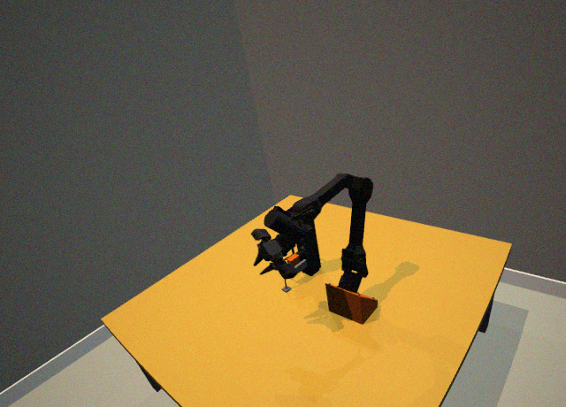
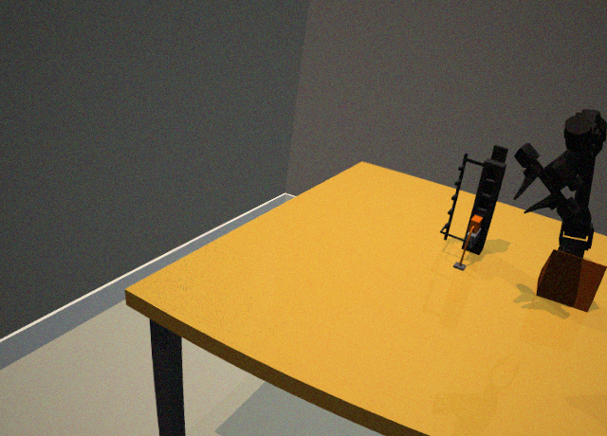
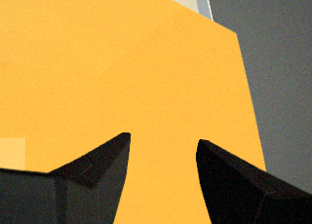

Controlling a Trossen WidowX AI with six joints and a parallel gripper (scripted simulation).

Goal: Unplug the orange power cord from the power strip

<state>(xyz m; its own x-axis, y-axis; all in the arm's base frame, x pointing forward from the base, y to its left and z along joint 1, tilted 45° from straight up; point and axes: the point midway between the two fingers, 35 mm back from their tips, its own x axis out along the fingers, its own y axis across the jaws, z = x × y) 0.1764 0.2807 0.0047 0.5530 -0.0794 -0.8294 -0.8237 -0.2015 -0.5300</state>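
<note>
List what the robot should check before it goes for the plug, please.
1. Plug seated low in the strip: ok.
2. Gripper empty: ok, only table shows between its fingers.
3. Gripper lined up on the plug: not ok; it hangs beside the strip, apart from it, and the wrist view misses the plug.
4. Gap wide enough for the plug: cannot tell.
5. Cord untangled: ok, it drops straight from plug to table.

Glossy yellow table (image 2: 303,294); matt black power strip (image 2: 487,196), gripper (image 3: 163,156).
</note>
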